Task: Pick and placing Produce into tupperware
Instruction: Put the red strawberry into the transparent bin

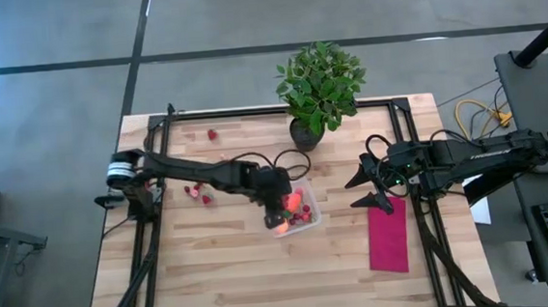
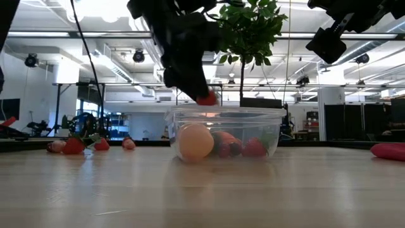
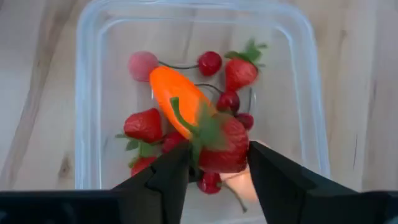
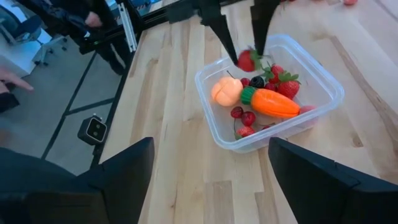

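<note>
The clear tupperware (image 1: 308, 221) sits mid-table and holds an orange carrot (image 3: 177, 99), a round peach-orange fruit (image 4: 226, 91), several strawberries and dark cherries. My left gripper (image 3: 217, 158) hangs over it, shut on a red strawberry (image 3: 225, 146). Other strawberries (image 1: 199, 194) lie loose on the wood to the container's left, and one (image 1: 212, 135) lies near the far edge. My right gripper (image 1: 366, 191) is open, raised to the right of the container, touching nothing. My left gripper pinches one strawberry by its red body (image 3: 233, 152) between its two fingers, coming from above and pointing down. The green top (image 3: 205, 127) sticks out to one side. The strawberry (image 2: 207, 98) is lifted clear, at about the height of the tupperware's rim.
A potted leafy plant (image 1: 319, 85) stands at the far edge behind the container. A red cloth (image 1: 388, 235) lies flat to the right, below my right arm. Black frame rails (image 1: 150, 181) run along the table's sides. Bare wood lies toward the near edge.
</note>
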Available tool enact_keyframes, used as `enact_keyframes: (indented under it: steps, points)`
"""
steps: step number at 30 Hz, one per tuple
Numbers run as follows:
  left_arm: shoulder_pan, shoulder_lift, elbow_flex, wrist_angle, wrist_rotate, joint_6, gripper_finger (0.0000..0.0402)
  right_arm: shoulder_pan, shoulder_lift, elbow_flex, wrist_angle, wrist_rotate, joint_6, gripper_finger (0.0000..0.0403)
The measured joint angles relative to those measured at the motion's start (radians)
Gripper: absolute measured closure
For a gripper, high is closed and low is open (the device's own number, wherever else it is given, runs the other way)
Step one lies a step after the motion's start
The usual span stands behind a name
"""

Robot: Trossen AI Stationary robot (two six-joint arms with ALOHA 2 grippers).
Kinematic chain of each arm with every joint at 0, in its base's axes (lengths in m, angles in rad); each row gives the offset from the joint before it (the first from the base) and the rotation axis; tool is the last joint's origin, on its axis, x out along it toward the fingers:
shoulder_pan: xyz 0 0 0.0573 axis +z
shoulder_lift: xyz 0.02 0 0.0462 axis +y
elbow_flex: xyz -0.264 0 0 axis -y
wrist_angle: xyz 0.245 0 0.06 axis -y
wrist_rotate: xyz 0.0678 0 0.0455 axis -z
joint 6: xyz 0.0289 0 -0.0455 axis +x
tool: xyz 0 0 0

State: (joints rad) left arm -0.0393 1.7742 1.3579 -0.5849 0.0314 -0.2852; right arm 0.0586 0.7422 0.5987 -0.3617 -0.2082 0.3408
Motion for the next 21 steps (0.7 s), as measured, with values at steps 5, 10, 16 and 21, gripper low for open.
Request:
enact_keyframes:
  steps: [5,10,16,21]
  points:
    - [0.000,0.000,0.011,-0.002,-0.015,-0.176,0.0198,0.000,0.000,0.000,0.000,0.000,0.000,0.0094]
    - [0.016,-0.066,0.027,-0.170,-0.119,-0.413,0.0166,0.000,0.000,0.000,0.000,0.000,0.000,0.0093]
    - [0.207,-0.178,0.033,-0.603,-0.267,-0.626,0.0165,0.000,0.000,0.000,0.002,0.000,0.000,0.0096]
    - [0.476,-0.233,-0.012,-0.570,-0.299,-0.552,0.0165,-0.001,0.000,0.000,0.004,0.148,0.065,0.0092]
